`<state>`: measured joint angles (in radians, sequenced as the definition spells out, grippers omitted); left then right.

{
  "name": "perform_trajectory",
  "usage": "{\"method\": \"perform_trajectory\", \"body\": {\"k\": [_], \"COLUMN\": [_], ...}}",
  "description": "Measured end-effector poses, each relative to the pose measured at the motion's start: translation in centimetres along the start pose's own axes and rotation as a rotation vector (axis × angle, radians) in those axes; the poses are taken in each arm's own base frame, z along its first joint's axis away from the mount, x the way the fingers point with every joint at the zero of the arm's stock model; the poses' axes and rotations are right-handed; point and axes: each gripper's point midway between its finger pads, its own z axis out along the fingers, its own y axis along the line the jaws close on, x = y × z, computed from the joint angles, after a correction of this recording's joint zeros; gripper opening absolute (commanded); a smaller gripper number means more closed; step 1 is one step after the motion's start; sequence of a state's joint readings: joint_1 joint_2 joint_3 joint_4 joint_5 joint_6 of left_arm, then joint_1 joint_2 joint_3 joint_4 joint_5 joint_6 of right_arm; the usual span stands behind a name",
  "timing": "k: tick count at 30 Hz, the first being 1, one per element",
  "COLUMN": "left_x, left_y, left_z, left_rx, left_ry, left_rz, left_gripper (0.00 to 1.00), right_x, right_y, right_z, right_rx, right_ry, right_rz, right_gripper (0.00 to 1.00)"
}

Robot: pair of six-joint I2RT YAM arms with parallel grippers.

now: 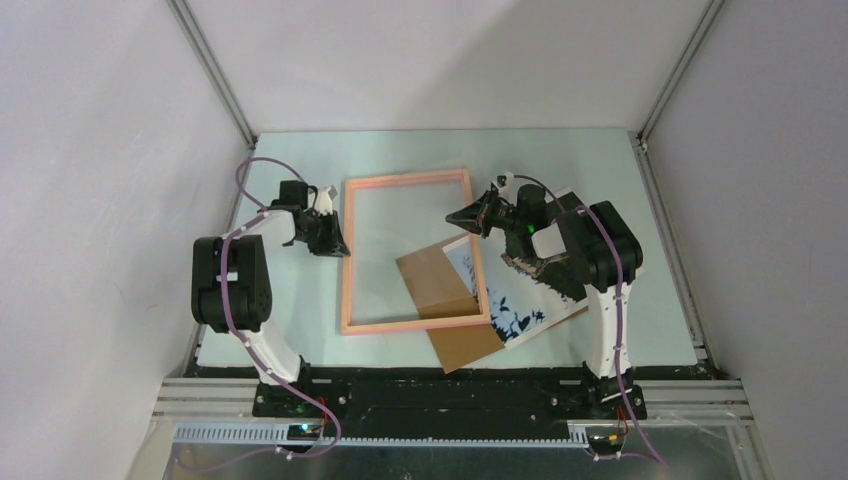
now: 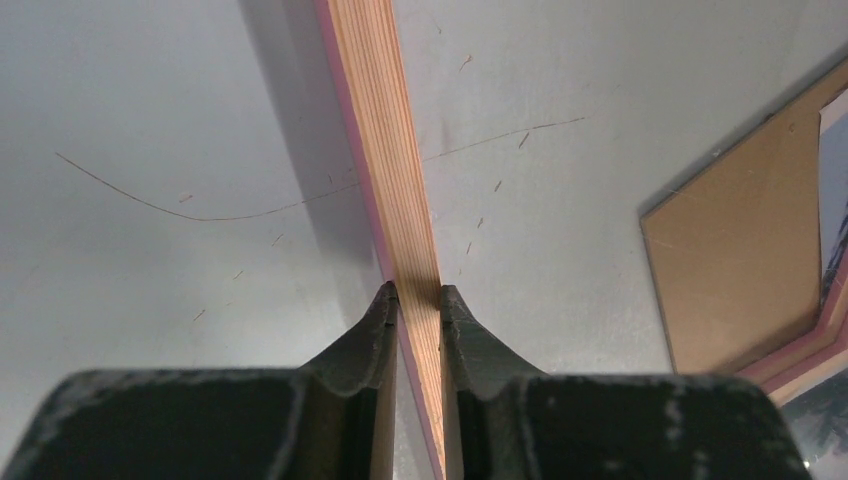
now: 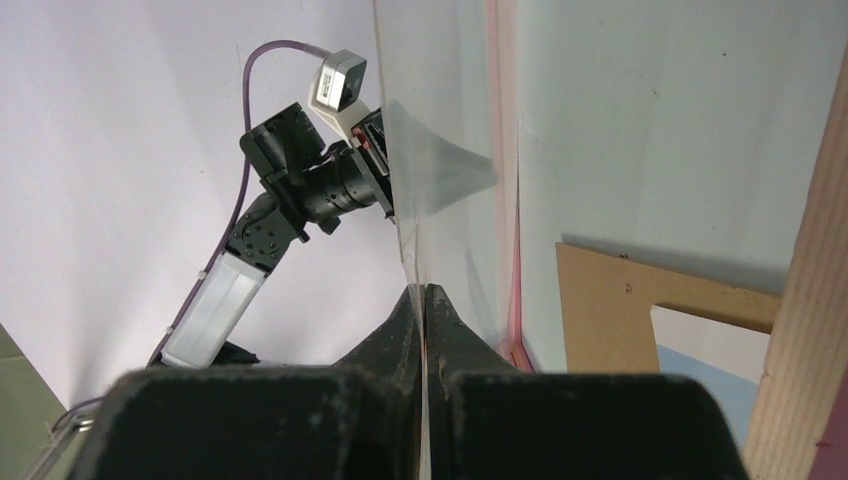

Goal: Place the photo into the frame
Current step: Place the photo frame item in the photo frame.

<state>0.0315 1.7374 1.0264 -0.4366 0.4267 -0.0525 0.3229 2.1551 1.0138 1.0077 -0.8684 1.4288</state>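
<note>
The salmon-pink frame [image 1: 405,181] lies mid-table. My left gripper [image 1: 338,243] is shut on its left rail; in the left wrist view the wooden rail [image 2: 380,130] runs between the closed fingers of the gripper [image 2: 418,292]. My right gripper [image 1: 455,216] hovers at the frame's right rail. In the right wrist view that gripper [image 3: 425,288] is shut on the thin edge of the clear pane [image 3: 440,120]. The photo [image 1: 520,305] lies flat under the right arm, its left part beneath the frame's right rail, a corner [image 3: 700,345] showing.
A plain brown backing board [image 1: 445,290] lies slanted under the frame's lower right corner, overlapping the photo and reaching toward the near edge. The pale table [image 1: 600,180] is enclosed by white walls on three sides. Both arm bases stand at the near edge.
</note>
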Motion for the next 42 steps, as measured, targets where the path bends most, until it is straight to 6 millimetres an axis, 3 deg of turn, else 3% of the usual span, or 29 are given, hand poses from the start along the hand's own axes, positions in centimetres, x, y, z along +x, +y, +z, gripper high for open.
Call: {"method": "perform_trajectory", "body": {"k": [42], "left_x": [-0.01], "left_y": [0.01], "left_z": [0.0], "left_rx": [0.0], "left_ry": [0.0], "left_rz": [0.0], "left_gripper": [0.09], "right_x": [0.03], "right_y": [0.24], "right_z": [0.02], "right_rx": [-0.004], "right_ry": [0.001], "right_rz": [0.038], "right_gripper": [0.0]}}
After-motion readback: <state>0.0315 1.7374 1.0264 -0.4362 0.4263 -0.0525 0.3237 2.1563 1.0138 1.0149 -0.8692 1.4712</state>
